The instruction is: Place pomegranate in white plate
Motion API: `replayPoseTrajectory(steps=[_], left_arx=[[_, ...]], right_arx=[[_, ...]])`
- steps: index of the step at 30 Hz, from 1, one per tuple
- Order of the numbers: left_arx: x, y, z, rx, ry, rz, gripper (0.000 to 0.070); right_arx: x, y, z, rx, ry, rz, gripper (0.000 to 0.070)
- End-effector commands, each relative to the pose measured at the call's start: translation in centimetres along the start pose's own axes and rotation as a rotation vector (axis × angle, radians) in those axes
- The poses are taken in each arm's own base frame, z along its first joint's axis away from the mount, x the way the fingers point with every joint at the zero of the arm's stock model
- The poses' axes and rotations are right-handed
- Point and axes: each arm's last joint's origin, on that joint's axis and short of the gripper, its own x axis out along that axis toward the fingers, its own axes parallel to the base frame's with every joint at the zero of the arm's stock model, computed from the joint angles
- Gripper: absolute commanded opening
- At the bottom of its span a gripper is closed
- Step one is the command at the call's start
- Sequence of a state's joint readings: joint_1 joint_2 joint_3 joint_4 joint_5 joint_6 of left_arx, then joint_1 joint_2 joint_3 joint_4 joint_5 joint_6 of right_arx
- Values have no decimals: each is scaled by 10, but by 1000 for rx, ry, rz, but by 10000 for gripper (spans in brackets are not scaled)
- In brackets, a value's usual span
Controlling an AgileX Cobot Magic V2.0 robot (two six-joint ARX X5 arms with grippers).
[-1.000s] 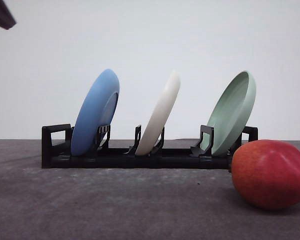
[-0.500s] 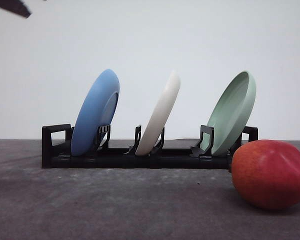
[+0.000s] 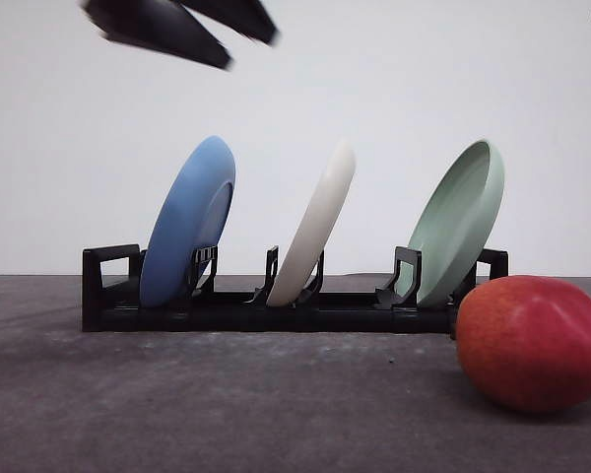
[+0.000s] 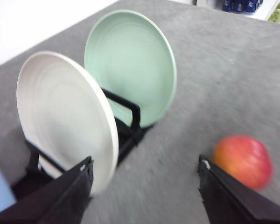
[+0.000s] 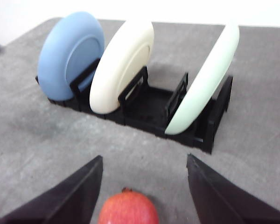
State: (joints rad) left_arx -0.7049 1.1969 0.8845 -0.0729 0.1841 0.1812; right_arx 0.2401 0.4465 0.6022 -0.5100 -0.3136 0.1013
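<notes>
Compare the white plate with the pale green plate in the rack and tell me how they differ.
The white plate is cream-white; the pale green plate is pale mint green. The white plate stands in the middle slot of the black rack, with the blue plate on one side; the green one takes the end slot nearest the pomegranate. Both are round, shallow, and lean on edge the same way.

Grey matte tabletop (image 3: 227,404) w/ a black slotted rack (image 3: 276,301) sitting on it toward the back; red pomegranate (image 3: 532,342) lies directly on the surface, just beside rack's right end, nearer the camera, on its side
</notes>
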Motion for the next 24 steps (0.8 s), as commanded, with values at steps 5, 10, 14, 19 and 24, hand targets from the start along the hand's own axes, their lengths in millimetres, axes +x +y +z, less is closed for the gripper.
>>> replayPoseTrajectory(steps=[5, 10, 14, 19, 24], left_arx=[[46, 0, -2, -45, -59, 23, 424], [81, 2, -14, -51, -25, 104, 424], [107, 8, -16, -68, 15, 163, 424], [134, 12, -15, -81, 34, 174, 424], [148, 15, -13, -81, 45, 204, 421]], right_arx=[[-2, 2, 5, -13, -22, 7, 360], [-2, 1, 5, -12, -22, 6, 360], [-2, 1, 5, -13, -22, 6, 360], [-2, 1, 5, -13, -22, 6, 360], [-2, 1, 5, -12, -22, 6, 360]])
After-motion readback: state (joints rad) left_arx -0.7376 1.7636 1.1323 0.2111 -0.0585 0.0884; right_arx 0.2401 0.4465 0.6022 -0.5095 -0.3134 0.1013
